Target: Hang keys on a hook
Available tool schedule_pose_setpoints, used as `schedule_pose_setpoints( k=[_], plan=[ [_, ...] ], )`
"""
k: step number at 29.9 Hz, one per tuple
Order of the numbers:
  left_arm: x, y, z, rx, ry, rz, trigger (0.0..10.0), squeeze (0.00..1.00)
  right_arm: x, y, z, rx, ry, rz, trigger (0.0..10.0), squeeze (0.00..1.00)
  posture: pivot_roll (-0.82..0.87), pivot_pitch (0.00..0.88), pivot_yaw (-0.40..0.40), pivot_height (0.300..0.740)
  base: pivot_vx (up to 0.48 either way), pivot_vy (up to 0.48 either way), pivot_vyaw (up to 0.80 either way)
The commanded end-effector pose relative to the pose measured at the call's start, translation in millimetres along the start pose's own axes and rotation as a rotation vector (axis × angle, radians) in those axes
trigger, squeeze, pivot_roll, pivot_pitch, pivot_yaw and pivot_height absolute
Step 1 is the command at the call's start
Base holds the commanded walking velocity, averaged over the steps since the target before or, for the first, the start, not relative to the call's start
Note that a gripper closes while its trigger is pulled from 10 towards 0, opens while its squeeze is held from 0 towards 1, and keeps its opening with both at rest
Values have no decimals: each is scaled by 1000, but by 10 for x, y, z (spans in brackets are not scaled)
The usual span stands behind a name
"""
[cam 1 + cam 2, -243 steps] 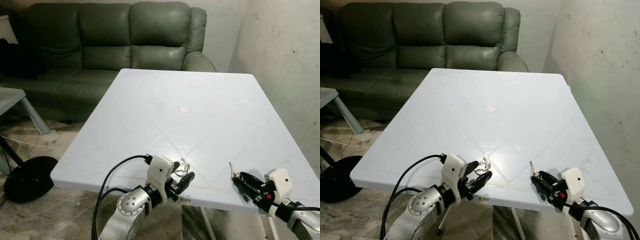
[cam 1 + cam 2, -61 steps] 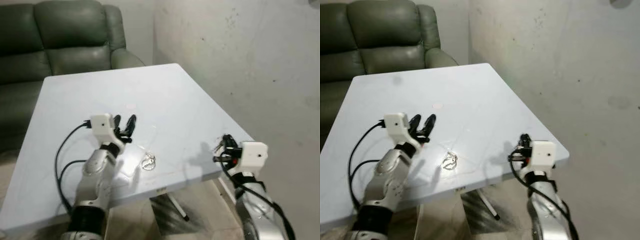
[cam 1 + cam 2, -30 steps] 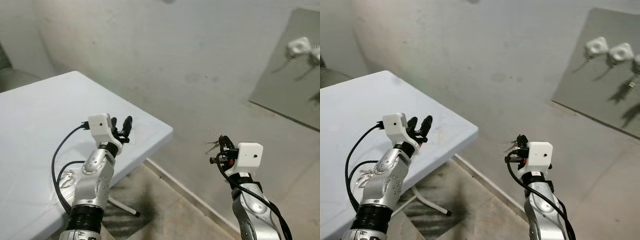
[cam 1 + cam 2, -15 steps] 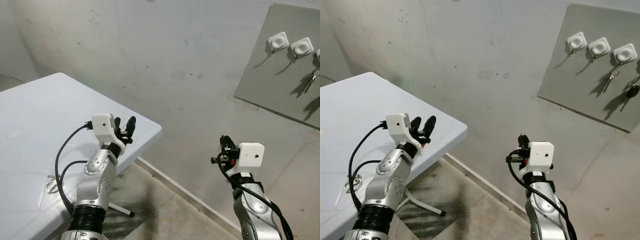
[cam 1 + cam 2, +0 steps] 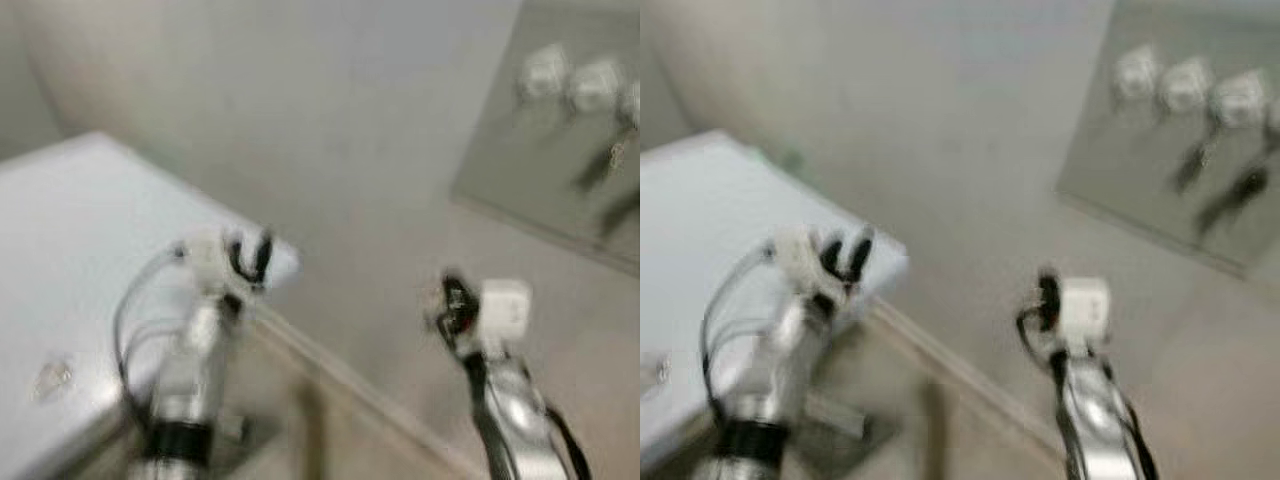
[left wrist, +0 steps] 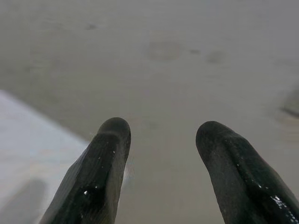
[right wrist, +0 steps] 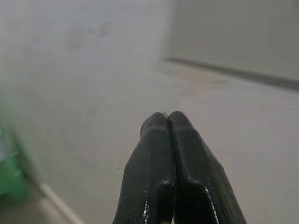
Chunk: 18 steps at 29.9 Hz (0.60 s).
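The head views have swung and blurred since half a second ago, the grey board (image 5: 1180, 150) with its hooks (image 5: 1185, 88) sitting larger at upper right. The right gripper (image 7: 167, 122) is raised at lower centre, fingers pressed together; whether the keys sit between them cannot be told. The left gripper (image 6: 161, 135) hangs over the white worktop's (image 5: 70, 230) corner, fingers spread and empty.
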State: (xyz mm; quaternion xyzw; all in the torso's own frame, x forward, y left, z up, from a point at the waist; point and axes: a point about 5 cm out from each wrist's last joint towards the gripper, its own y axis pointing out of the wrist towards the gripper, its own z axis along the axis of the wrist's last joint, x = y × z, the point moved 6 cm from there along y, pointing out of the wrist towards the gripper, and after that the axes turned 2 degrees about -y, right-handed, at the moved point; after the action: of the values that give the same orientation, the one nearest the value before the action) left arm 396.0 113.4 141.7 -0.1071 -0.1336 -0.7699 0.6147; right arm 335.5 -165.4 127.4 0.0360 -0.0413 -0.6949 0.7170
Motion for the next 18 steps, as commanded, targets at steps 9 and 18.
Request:
schedule_pose_setpoints(
  k=[9,18],
  plan=[
    [-74,3,38,-2,15,38,10000,0,-42,6,53,14,4,13,10000,0,-75,0,-11,740,0,0,-686],
    [-53,0,34,-2,22,24,10000,0,-52,25,69,18,8,13,10000,0,-73,0,-10,740,0,0,-680]
  ],
)
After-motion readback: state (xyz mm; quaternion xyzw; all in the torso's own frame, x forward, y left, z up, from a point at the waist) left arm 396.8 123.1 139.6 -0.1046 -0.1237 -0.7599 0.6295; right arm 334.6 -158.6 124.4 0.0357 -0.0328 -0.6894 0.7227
